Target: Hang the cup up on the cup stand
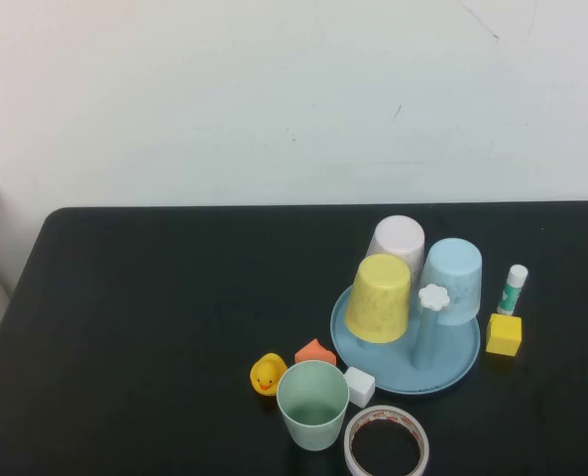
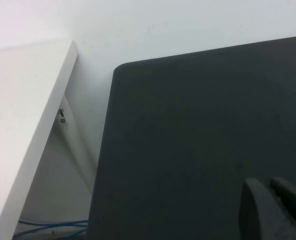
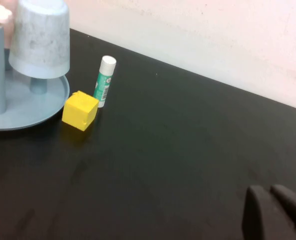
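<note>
We are starting out — the cup (image 1: 312, 404) standing upright, ungrasped, beside the cup stand (image 1: 405, 337). Left gripper (image 2: 275, 210) and right gripper (image 3: 276, 212) both parked well off, fingers pressed together. We are needing wide jaws over the rim.

The cup (image 1: 313, 404) is crowded by duck (image 1: 267, 374), white block (image 1: 359, 386) and tape roll (image 1: 387, 443); the counter's (image 1: 155, 327) left half is unobstructed.

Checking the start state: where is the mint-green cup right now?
In the high view, the cup stands upright, right of centre at the table's near edge, between the rubber duck and tape roll.
</note>
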Motion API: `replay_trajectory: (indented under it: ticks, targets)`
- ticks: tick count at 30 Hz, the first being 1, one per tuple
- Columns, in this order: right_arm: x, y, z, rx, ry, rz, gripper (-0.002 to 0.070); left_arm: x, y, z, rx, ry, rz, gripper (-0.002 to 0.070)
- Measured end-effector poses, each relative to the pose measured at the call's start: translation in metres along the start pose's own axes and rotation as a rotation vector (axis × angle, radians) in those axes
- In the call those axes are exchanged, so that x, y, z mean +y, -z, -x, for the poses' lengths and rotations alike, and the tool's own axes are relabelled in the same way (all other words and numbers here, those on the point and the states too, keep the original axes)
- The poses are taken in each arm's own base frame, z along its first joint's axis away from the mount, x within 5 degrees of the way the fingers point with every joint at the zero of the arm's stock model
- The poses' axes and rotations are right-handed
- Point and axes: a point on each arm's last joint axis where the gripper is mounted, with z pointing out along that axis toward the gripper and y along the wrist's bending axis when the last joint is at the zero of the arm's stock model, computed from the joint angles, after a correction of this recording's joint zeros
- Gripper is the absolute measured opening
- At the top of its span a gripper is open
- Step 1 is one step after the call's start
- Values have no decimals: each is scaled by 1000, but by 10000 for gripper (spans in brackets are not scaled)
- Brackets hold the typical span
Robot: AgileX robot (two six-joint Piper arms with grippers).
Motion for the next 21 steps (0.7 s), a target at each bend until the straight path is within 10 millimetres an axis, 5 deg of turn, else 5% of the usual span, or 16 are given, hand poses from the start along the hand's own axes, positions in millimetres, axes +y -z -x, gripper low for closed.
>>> replay_trajectory:
  ticks: [21]
  targets:
    - [4, 0, 2, -13, -107, 43, -1, 0, 0, 0, 0, 15, -5, -1]
